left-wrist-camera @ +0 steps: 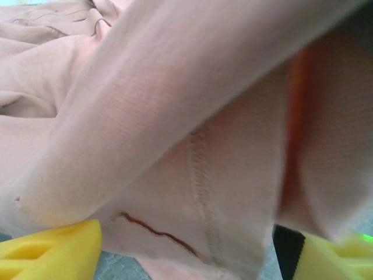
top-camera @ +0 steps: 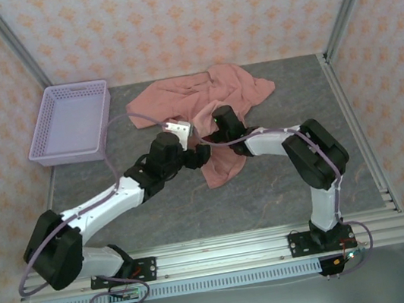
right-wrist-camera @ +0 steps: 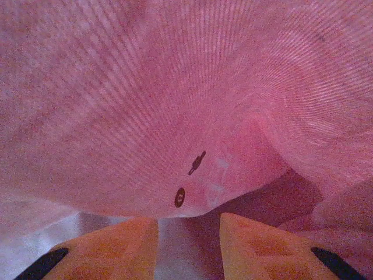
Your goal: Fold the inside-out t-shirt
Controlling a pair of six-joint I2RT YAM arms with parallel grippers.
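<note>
Left pincer (left-wrist-camera: 195,234) and right pincer (right-wrist-camera: 187,220) both gape open against the t-shirt (top-camera: 195,95)

Soft even light; blurry t-shirt (left-wrist-camera: 192,76) close-ups.

- I can read no words, numbers, labels or brand names anywhere.
- In my right wrist view, two small dark marks (right-wrist-camera: 180,197) sit on the pink t-shirt (right-wrist-camera: 175,87), at about 6 o'clock. They are too small and blurry to tell if they are letters.
- In my left wrist view, a thin wavy brown line (left-wrist-camera: 157,233) runs on the cloth at about 7 o'clock. It spells nothing.
</note>
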